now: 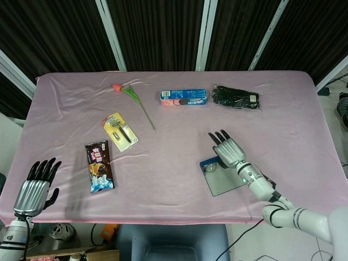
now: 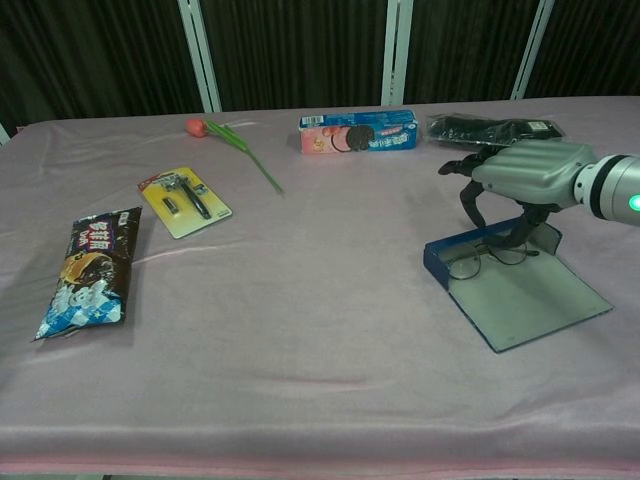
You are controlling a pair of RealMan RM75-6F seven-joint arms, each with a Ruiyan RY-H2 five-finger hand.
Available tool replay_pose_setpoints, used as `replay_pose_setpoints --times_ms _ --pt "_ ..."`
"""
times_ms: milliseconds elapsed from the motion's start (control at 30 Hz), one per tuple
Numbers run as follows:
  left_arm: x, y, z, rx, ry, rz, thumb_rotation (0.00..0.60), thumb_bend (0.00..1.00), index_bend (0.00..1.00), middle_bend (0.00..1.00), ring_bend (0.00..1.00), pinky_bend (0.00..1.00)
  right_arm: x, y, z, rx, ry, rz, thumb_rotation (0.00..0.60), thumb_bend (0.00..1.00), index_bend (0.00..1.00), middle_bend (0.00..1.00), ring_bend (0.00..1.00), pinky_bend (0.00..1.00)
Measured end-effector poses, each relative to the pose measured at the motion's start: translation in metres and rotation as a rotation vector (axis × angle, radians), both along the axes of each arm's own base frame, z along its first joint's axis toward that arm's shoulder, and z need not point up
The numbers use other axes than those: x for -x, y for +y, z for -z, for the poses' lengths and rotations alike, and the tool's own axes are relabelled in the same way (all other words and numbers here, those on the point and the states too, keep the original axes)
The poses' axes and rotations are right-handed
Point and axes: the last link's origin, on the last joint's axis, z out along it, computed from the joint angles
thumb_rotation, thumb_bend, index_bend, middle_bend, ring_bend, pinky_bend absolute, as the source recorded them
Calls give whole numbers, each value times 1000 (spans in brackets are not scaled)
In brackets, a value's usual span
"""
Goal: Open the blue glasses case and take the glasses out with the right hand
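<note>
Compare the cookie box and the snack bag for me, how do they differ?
The cookie box is a long, stiff carton, mostly blue with pink at its ends; the snack bag is a soft, crinkled pouch, dark with blue at its lower end. The cookie box sits at the far edge, lying crosswise; the snack bag is near the front left, running lengthwise toward the camera. Both lie flat on the pink cloth, untouched by either hand.

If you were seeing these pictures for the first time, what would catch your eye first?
The silver right hand touching the open blue glasses case, thumb and finger at its back wall, near the table's right front. Next, the bright yellow razor pack and snack bag at left.
</note>
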Motion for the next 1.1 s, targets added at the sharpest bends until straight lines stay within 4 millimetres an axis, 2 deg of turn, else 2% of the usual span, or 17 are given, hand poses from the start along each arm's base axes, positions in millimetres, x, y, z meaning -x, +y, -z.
replay_pose_setpoints --times_ms 267,500,800,1100 --pt "0 0 0 0 -2 1 600 411 0 0 0 0 -3 -1 -2 38 -34 -16 600 545 672 26 0 0" --pt "0 -1 0 3 -3 4 600 411 0 0 0 0 -8 -1 -5 160 -67 -98 600 545 649 26 0 0" --pt "-1 -1 0 7 -5 5 600 411 0 0 0 0 -8 4 2 272 -75 -187 600 545 649 34 0 0" --pt "-1 -1 0 10 -7 8 600 410 0 0 0 0 -8 6 4 295 -80 -206 600 544 655 41 0 0"
